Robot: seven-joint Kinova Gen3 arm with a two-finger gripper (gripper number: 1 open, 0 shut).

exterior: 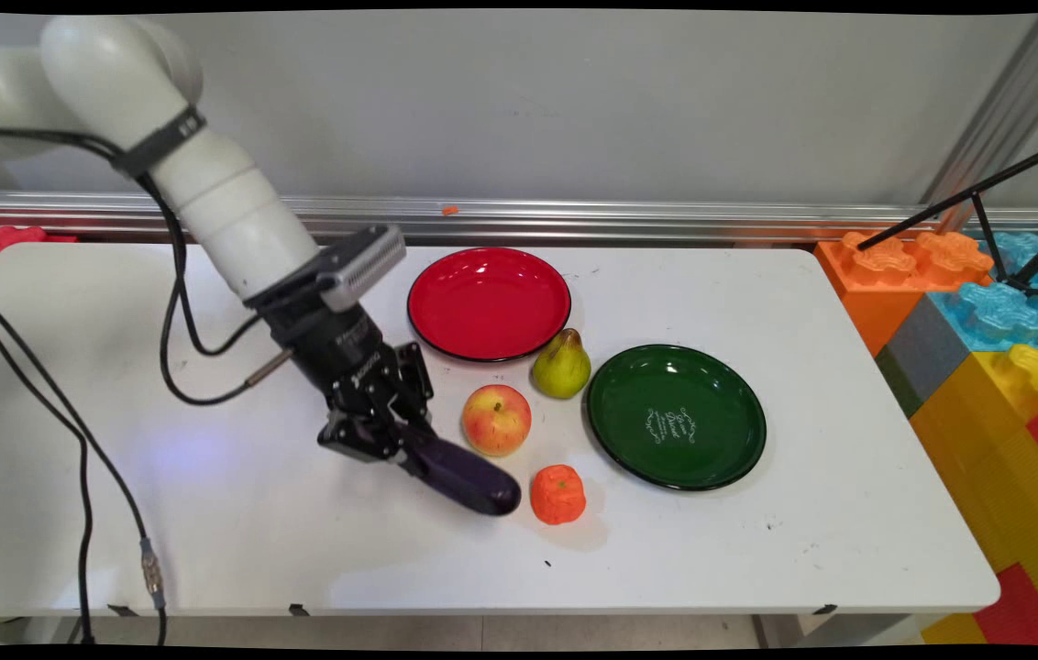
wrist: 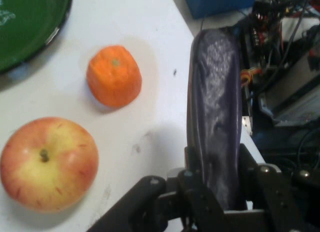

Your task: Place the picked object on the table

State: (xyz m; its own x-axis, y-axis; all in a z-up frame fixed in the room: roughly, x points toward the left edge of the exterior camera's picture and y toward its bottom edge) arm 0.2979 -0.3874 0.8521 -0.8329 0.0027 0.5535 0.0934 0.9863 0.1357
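Tool (exterior: 409, 449) clamped on one end of purple eggplant (exterior: 469, 477), near apple (exterior: 496, 420); eggplant looks smooth, light, probably slippery, so the end grip seems marginal.

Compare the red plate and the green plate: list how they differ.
The red plate lies farther back, nearer the wall; the green plate lies nearer the front and farther right. The green plate has white lettering in its middle; the red plate is plain inside. Both are round, dark-rimmed, empty, and flat on the table, with the pear between them.
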